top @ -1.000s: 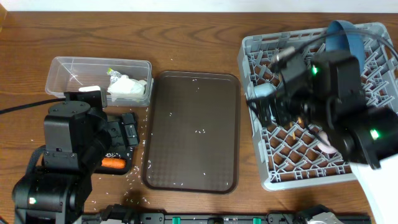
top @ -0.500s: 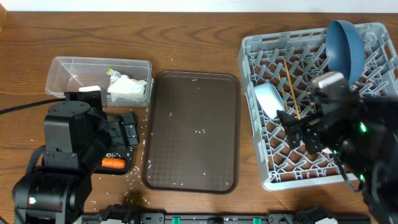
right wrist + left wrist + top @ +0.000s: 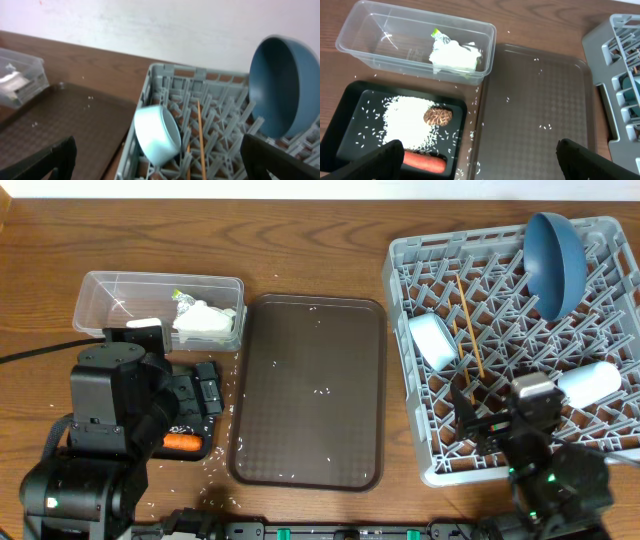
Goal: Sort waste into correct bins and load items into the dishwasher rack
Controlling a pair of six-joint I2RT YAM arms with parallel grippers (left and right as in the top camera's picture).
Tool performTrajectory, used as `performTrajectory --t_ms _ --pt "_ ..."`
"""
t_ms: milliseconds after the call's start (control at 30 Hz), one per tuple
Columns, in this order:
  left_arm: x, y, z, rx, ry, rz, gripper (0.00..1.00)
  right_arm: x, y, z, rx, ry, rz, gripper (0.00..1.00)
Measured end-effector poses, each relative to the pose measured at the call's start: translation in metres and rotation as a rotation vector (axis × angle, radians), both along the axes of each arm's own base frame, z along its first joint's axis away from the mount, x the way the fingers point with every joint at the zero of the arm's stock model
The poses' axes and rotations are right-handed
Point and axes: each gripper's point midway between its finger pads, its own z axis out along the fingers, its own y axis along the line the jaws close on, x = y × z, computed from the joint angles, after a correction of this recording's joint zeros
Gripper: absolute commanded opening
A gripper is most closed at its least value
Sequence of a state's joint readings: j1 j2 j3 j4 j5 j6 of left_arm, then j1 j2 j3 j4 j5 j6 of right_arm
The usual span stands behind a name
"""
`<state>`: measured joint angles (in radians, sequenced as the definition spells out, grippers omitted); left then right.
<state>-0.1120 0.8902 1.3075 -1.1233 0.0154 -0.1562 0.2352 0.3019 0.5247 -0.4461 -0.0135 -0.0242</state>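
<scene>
Left hand (image 3: pixel 480 162): fingers wide apart, holding nothing, above the wooden bench (image 3: pixel 300 240).
Shallow black rectangular tray (image 3: pixel 350 135): below this hand, on its left-finger side.
Tray contents: patch of loose white rice grains (image 3: pixel 405 122), small brown food lump (image 3: pixel 438 116) touching the patch, orange carrot (image 3: pixel 422 161) nearest the hand.
Clear plastic rectangular tub (image 3: pixel 390 40): ahead of the hand, beyond the black tray; holds a crumpled white wrapper (image 3: pixel 454 56).
Dark brown flat serving tray (image 3: pixel 535 100): ahead, between the fingers; scattered grains on it.
Right hand (image 3: pixel 160 165): fingers wide apart, holding nothing.
Large grey plastic pegged rack (image 3: pixel 155 75): ahead of and below this hand.
Small light blue bowl (image 3: pixel 157 132): in the rack, tilted on its side, ahead, towards the left finger.
Thin wooden chopsticks (image 3: pixel 200 135): lying on the pegs just beside the bowl.
Large dark blue bowl-like plate (image 3: pixel 282 85): on edge, far corner, right-finger side.
White cup (image 3: pixel 590 382): on its side in the rack, near this hand.
</scene>
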Motion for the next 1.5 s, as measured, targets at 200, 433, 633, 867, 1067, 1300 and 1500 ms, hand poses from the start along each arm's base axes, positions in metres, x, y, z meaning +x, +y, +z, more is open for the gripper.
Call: performTrajectory --t_ms 200,433,633,867,1067,1300,1500 --pt "0.000 0.000 0.000 0.000 0.001 0.000 0.98 0.000 -0.004 -0.046 0.022 -0.032 -0.019 0.99" --pt "0.000 0.000 0.000 0.000 0.001 0.000 0.98 0.003 -0.003 -0.079 0.032 -0.075 -0.015 0.99" --pt "0.000 0.000 0.000 0.000 0.001 0.000 0.98 0.011 -0.001 -0.094 0.039 -0.103 -0.015 0.99" --pt "0.000 0.000 0.000 0.000 0.001 0.000 0.98 0.013 0.000 -0.091 0.048 -0.141 -0.014 0.99" --pt "0.000 0.000 0.000 0.000 0.001 0.000 0.98 0.013 0.000 -0.092 0.048 -0.141 -0.014 0.99" --pt "0.000 0.000 0.000 0.000 0.001 0.000 0.98 0.013 0.000 -0.092 0.047 -0.141 -0.014 0.99" --pt "0.000 0.000 0.000 0.000 0.001 0.000 0.98 0.013 0.000 -0.092 0.047 -0.141 -0.014 0.99"
